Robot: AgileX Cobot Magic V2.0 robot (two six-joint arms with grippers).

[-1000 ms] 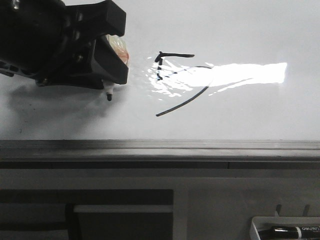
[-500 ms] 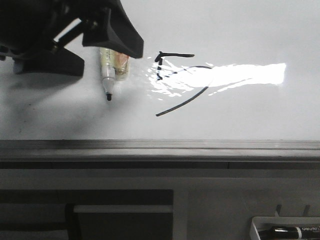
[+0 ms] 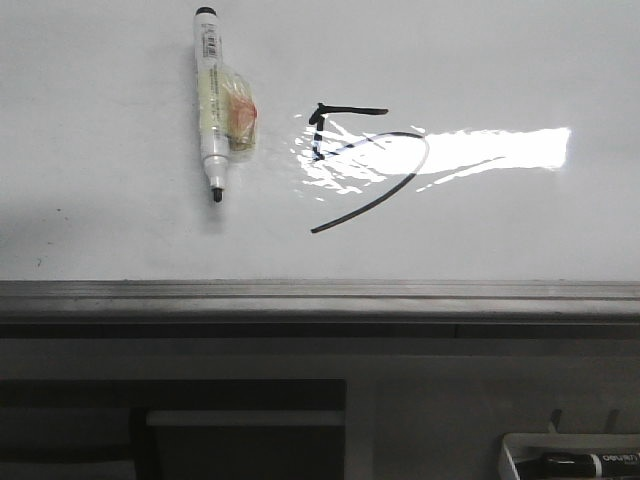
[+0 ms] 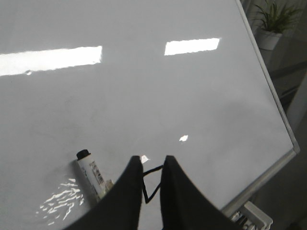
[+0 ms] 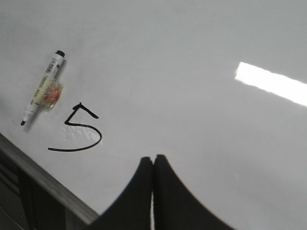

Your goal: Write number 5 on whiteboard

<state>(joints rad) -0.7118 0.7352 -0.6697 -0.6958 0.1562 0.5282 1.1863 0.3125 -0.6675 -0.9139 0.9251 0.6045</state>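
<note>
Lying uncapped beside the number 5 (image 3: 360, 165), the marker (image 3: 214, 105) is released; smudging is risked by neither empty end effector, left (image 4: 152, 178) slightly parted, right (image 5: 153, 167) clenched.

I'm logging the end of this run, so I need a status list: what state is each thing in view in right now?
number 5: drawn in full, black lines.
whiteboard: lying flat, glare across it.
marker: uncapped, lying loose on the board left of the 5, tip toward the rail.
left gripper: open a little, empty, above the board.
right gripper: shut, empty.
second marker: lying in a tray, capped.
</note>
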